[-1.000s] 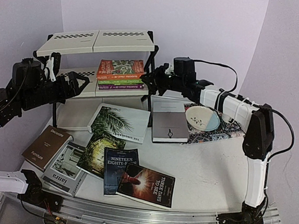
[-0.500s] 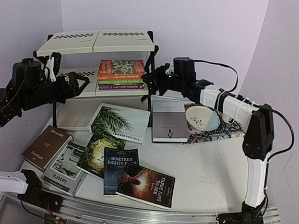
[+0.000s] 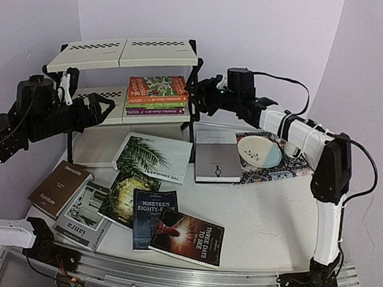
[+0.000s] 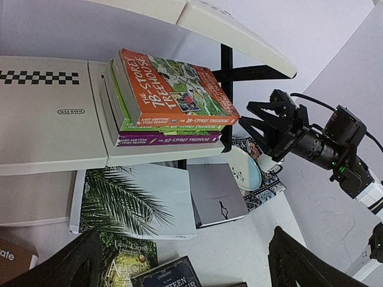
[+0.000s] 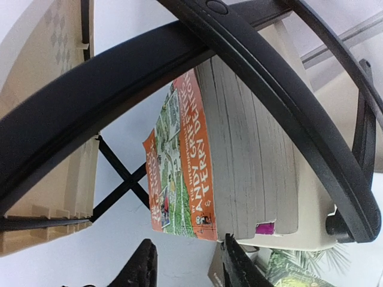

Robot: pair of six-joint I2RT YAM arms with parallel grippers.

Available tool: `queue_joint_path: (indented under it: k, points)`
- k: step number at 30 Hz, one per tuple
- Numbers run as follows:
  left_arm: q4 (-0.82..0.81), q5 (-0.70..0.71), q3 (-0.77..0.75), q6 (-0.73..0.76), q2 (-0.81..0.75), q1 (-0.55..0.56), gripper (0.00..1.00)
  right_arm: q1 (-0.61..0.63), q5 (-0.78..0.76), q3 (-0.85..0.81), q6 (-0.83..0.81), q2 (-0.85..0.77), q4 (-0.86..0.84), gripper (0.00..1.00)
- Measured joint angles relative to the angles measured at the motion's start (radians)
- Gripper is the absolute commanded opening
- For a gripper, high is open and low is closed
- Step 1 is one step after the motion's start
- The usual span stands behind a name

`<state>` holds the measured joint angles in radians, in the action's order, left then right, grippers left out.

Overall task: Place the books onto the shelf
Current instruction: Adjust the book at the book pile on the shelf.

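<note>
The shelf (image 3: pixel 119 51) is a black-framed rack with cream tiers. On its lower tier (image 4: pixel 48 119) lies a stack of books: an orange Treehouse book (image 3: pixel 155 85) on a green one (image 4: pixel 173 127) and a purple one (image 4: pixel 167 140). My right gripper (image 3: pixel 197 98) hovers at the stack's right end, jaws apart, the orange book (image 5: pixel 179 173) just beyond its fingertips (image 5: pixel 239 266). My left gripper (image 3: pixel 104 106) hangs wide open left of the stack, holding nothing. On the table lie a palm-leaf book (image 3: pixel 151 157), a grey book (image 3: pixel 217 160) and several dark novels (image 3: pixel 153 214).
A bowl (image 3: pixel 259 151) and a mug (image 3: pixel 291 150) sit on a patterned placemat (image 3: pixel 290 167) right of the grey book. A brown book (image 3: pixel 60 187) and a grey one (image 3: pixel 84 218) lie at the table's near left. The shelf's black post (image 3: pixel 194 110) stands beside the right gripper.
My right gripper's jaws have spread apart, and it has shifted slightly right and up from the stack's end. The left arm has not moved.
</note>
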<state>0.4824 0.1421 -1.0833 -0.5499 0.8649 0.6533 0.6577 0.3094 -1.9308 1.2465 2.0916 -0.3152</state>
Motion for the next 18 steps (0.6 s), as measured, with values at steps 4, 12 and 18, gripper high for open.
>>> queue_joint_path:
  k: [4, 12, 18]
  points:
    - [-0.001, -0.002, 0.013, -0.001, 0.001, 0.000, 0.99, -0.001, 0.005, 0.069, -0.017, -0.033, -0.007, 0.61]
    - [-0.001, -0.034, 0.119, -0.052, 0.042, 0.000, 0.99, -0.001, 0.059, 0.328, -0.087, -0.214, -0.001, 0.64]
    - [0.002, -0.061, 0.219, -0.073, 0.060, 0.000, 0.99, 0.002, 0.101, 0.573, -0.195, -0.407, 0.001, 0.74]
